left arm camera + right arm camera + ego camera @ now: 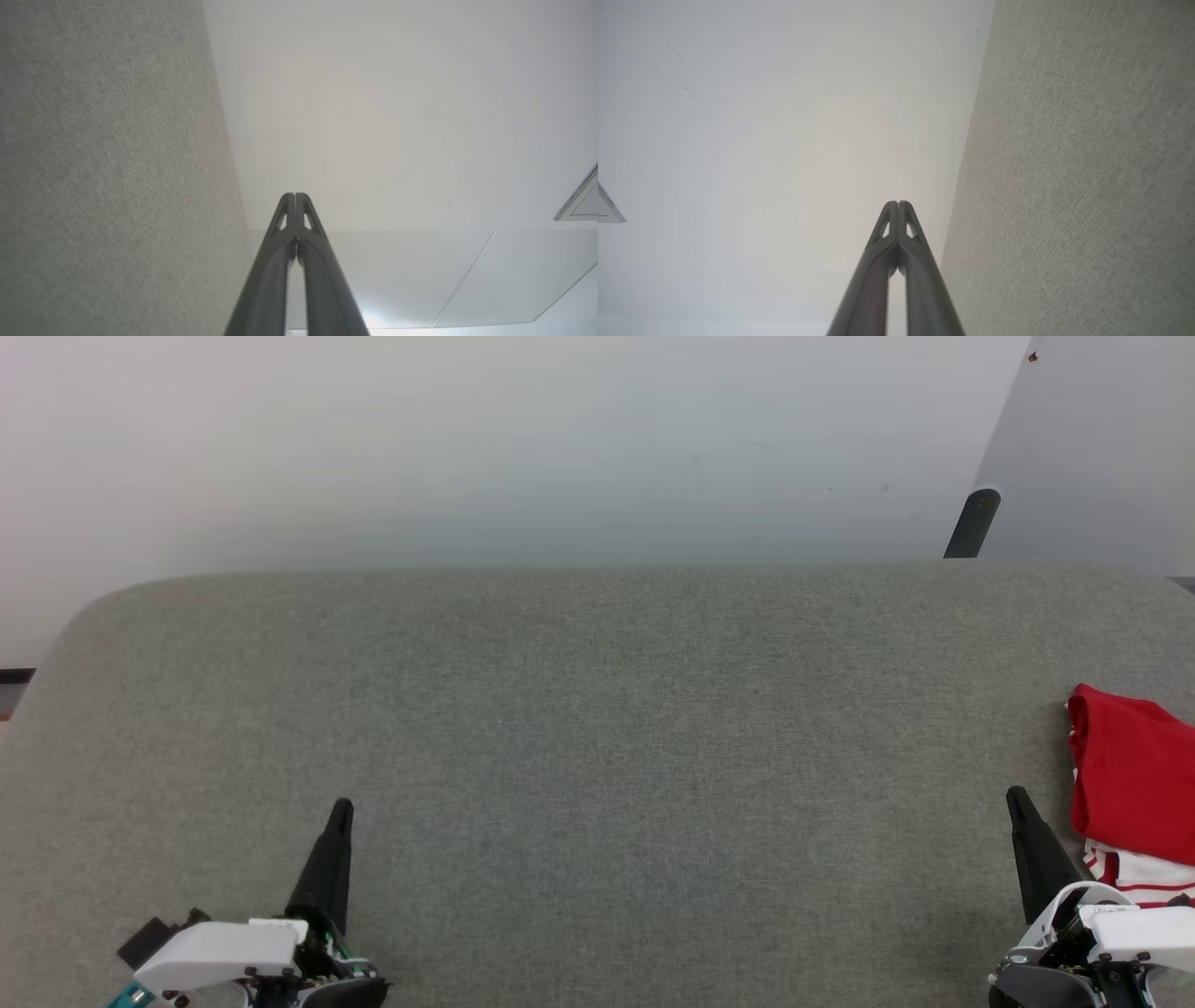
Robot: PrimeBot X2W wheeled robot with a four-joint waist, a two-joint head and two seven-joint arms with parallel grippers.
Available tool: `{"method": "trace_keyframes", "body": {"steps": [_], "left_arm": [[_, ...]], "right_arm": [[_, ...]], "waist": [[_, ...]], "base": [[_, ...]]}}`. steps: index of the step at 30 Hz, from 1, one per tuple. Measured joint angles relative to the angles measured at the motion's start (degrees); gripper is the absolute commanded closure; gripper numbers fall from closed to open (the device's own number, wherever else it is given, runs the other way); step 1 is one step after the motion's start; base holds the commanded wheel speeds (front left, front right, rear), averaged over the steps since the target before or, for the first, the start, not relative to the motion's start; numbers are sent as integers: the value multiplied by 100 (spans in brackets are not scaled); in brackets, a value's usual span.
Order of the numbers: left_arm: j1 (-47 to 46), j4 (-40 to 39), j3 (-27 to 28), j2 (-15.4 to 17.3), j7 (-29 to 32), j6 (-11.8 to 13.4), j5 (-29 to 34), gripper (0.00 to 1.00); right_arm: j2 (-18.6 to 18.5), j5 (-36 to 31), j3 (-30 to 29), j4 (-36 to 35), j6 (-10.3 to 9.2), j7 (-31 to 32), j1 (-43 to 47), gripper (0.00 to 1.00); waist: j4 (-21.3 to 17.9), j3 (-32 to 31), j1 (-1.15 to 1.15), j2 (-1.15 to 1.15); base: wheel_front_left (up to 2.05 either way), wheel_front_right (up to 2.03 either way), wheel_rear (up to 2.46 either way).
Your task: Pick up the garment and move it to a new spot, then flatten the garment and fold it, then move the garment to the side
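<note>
Head view, lower left: left gripper [342, 805], 2 dark fingers pressed flat together, gripping nothing, pointing up the view over the grey fabric table [597, 728]. White wrist housing below it at the bottom edge.

Same in left wrist view: left gripper [295, 196] closed tip to tip, just a thin slit between the fingers lower down. Grey table fabric on that view's left, pale wall [397, 116] on its right.

Head view, upper right: dark post [973, 523] behind the table's far edge, beside a pale slanted panel [1102, 448].

Lower right: right gripper [1016, 798], fingers likewise shut together with nothing held, pointing up the view.

Right wrist view: right gripper [899, 204] closed tip to tip, pale wall on the left, table fabric on the right.

Far right of head view: garment [1130, 775] lying on the table at its right side, cut off by the frame edge. Folded red body, white part with red stripes at the near end. Just right of the right gripper, with a narrow strip of table between finger and red cloth. Contact lower down by the housing: cannot tell.
</note>
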Motion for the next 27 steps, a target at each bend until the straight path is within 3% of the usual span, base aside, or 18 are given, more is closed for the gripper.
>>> {"method": "trace_keyframes", "body": {"steps": [27], "left_arm": [[-2, 1, -1, -1, 0, 0, 0, 100]], "right_arm": [[1, 0, -1, 1, 0, 0, 1, 100]], "waist": [[0, 0, 0, 0]], "base": [[0, 0, 0]]}}
